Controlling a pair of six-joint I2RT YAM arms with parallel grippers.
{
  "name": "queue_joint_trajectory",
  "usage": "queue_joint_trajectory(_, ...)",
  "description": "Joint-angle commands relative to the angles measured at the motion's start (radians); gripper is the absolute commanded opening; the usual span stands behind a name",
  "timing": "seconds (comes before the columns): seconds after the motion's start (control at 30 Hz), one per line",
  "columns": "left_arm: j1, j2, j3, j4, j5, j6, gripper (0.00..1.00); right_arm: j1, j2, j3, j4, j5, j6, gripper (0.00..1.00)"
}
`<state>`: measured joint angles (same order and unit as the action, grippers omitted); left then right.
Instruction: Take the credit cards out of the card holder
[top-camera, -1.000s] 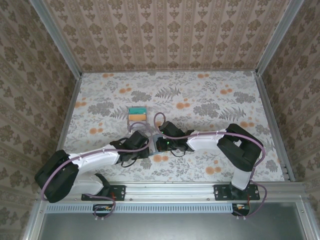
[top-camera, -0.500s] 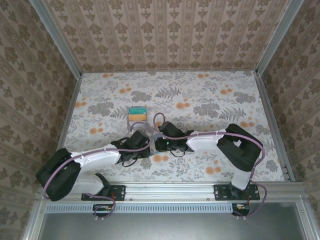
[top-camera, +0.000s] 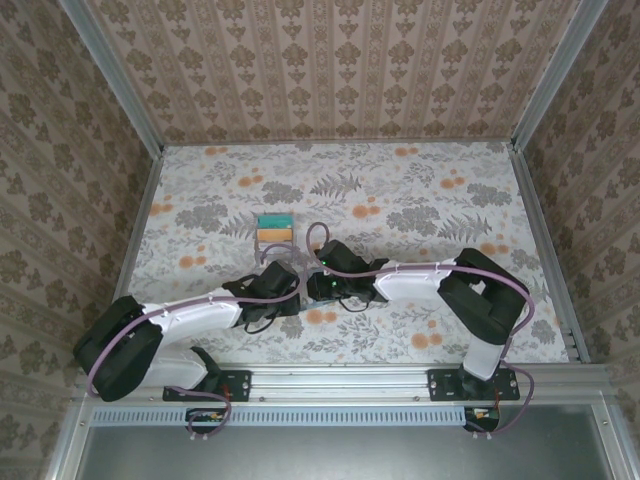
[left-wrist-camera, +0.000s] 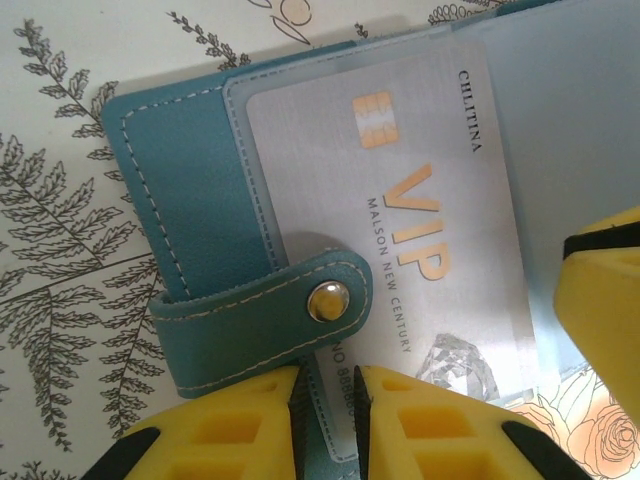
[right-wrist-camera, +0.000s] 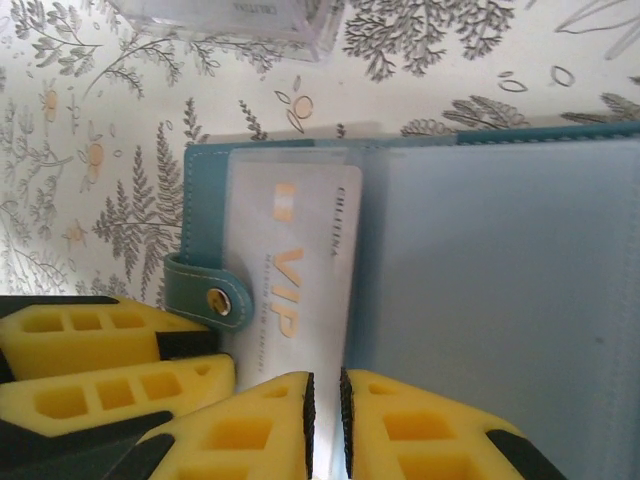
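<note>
The card holder (left-wrist-camera: 190, 200) lies open on the table, teal outside with blue-grey sleeves (right-wrist-camera: 500, 260) and a snap strap (left-wrist-camera: 270, 325). A silver VIP credit card (left-wrist-camera: 400, 170) sits in its clear sleeve. My left gripper (left-wrist-camera: 328, 405) is closing on the holder's near edge, just under the strap. My right gripper (right-wrist-camera: 326, 410) stands a narrow slit apart at the near right corner of that card (right-wrist-camera: 290, 250). Whether its pads pinch the card cannot be told. Both right fingers show beside the sleeve. The left fingers (right-wrist-camera: 120, 335) sit next to the strap (right-wrist-camera: 205, 290).
A small clear tray (top-camera: 274, 228) with a teal and an orange card stands just beyond the holder, and its near wall (right-wrist-camera: 230, 20) shows in the right wrist view. Both arms meet at the table's middle front. Patterned walls enclose the table.
The right wrist has crept slightly left and away from the bases, toward the left gripper. The left arm has barely moved.
</note>
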<state>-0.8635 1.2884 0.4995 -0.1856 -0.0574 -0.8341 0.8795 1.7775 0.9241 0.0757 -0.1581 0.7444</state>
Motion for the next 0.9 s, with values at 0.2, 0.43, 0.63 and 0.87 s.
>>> queue_joint_trajectory(0.2,-0.006,0.020,0.001,-0.009,0.004,0.001,0.22,-0.006,0.051,0.028,0.028,-0.042,0.026,0.19)
queue_joint_trajectory(0.43,-0.007,0.021,0.001,-0.006,0.005,0.001,0.21,-0.006,0.058,0.019,0.047,-0.062,0.034,0.17)
queue_joint_trajectory(0.63,-0.007,0.023,0.001,-0.018,0.001,-0.004,0.20,-0.011,0.038,0.000,0.046,-0.045,0.040,0.06)
queue_joint_trajectory(0.87,-0.006,0.049,0.018,-0.075,-0.030,-0.016,0.13,-0.030,0.029,-0.034,0.060,-0.043,0.045,0.03)
